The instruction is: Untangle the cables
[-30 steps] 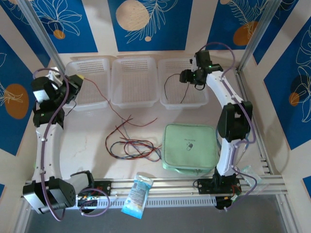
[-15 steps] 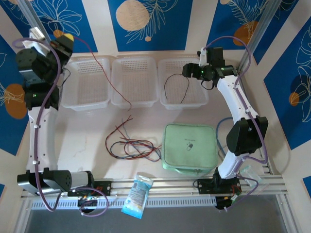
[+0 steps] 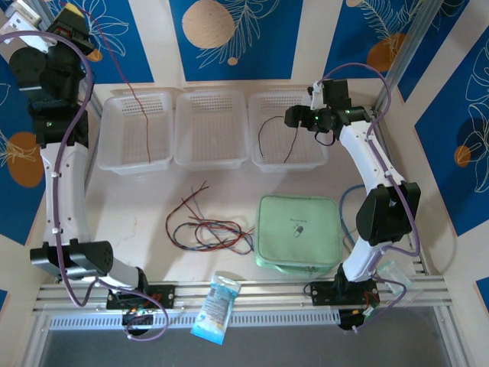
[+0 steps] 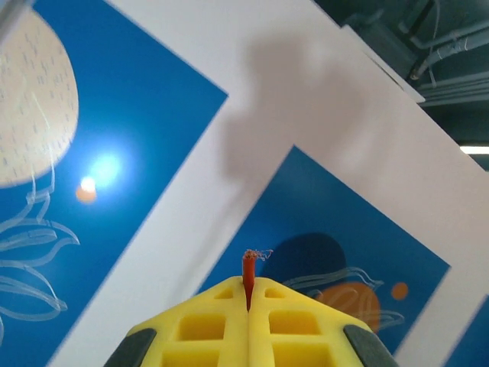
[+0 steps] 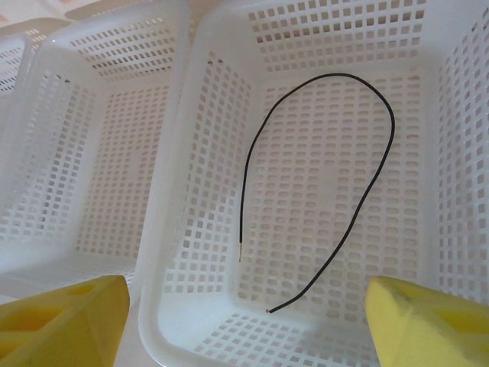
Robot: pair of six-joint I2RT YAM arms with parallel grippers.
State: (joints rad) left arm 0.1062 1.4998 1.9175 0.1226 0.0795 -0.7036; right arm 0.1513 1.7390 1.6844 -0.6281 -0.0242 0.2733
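Blue wall panels (image 3: 267, 53) w/ leaf & circle prints, white strips btwn; pale tabletop (image 3: 137, 206) below.

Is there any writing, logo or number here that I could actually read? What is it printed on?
On the green pouch: a small dark mark near its middle, too small to read.
On the blue and white packet at the table's near edge: some print, too blurred to read.
The wall panels carry leaf and circle designs, no words. No text is legible.
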